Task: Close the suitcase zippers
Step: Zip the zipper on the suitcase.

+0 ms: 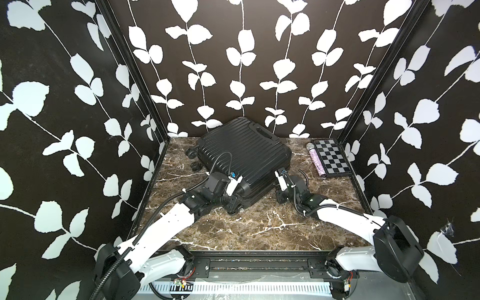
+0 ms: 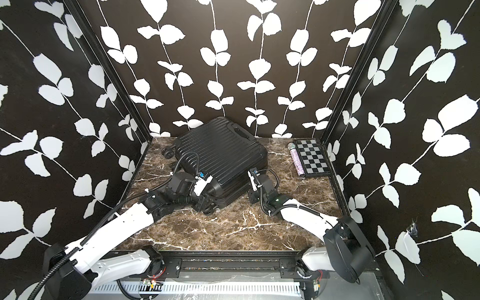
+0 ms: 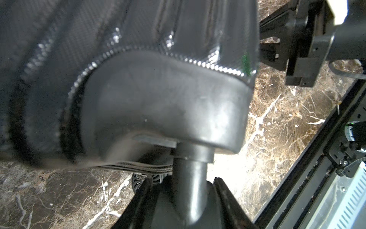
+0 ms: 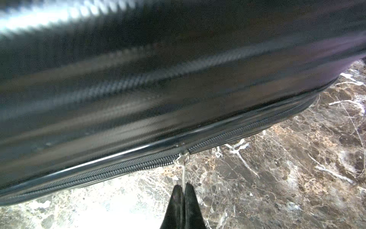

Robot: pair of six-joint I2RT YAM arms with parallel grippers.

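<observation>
- suitcase (image 1: 244,153) lies flat on the marble tabletop (image 1: 259,228), ribbed shell up, toward the back and skewed to the table edges, seen in both top views
- recessed handle (image 1: 262,132) sits at the end nearest the back wall
- shell halves are together, and the zipper track (image 4: 247,131) runs along the side seam just above the tabletop
- right gripper (image 4: 185,193) is at the near-right side of the case, jaws pinched tight on the thin metal zipper pull (image 4: 184,174)
- the pull runs straight from the slider (image 4: 183,156) to the fingertips
- left gripper (image 3: 183,186) is at the near-left corner, jaws part-way apart with one finger (image 3: 142,190) on each side of the black caster (image 3: 188,172) post; looks clamped on it
- two more wheels (image 1: 192,155) stick out at the case's far-left end
- checkerboard (image 1: 331,159) lies flat at the back right, with a glitter tube (image 1: 315,159) just beside it on the suitcase side; both are apart from the case
</observation>
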